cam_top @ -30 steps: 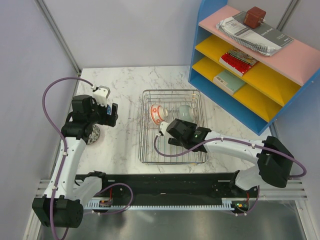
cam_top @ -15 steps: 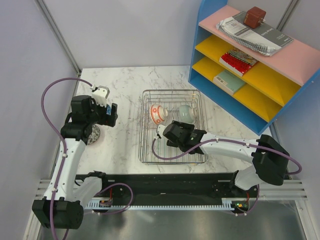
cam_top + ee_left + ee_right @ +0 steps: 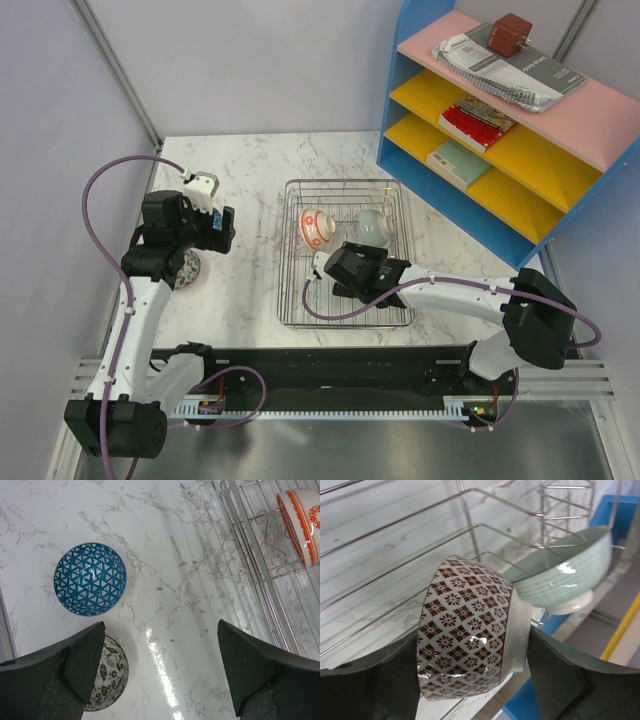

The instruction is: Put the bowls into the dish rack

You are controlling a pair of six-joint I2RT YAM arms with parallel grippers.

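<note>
The silver wire dish rack (image 3: pixel 284 262) stands mid-table. A red-orange bowl (image 3: pixel 314 227) and a pale teal bowl (image 3: pixel 372 224) stand on edge at its far end. My right gripper (image 3: pixel 345 268) is over the rack's middle, opening around a reddish-brown patterned bowl (image 3: pixel 467 640) on its side just in front of the teal bowl (image 3: pixel 565 575). My left gripper (image 3: pixel 205 225) is open and empty above the table left of the rack. Below it lie a blue triangle-patterned bowl (image 3: pixel 90 578) and a grey floral bowl (image 3: pixel 107 680), which also shows in the top view (image 3: pixel 188 268).
A blue shelf unit (image 3: pixel 500 130) with yellow and pink shelves and books stands at the back right, close to the rack's far right corner. The marble table (image 3: pixel 240 160) is walled at the back and left. The rack's left rim (image 3: pixel 255 565) is in the left wrist view.
My right gripper has moved a little left and nearer inside the rack with the patterned bowl. My left arm has barely moved.
</note>
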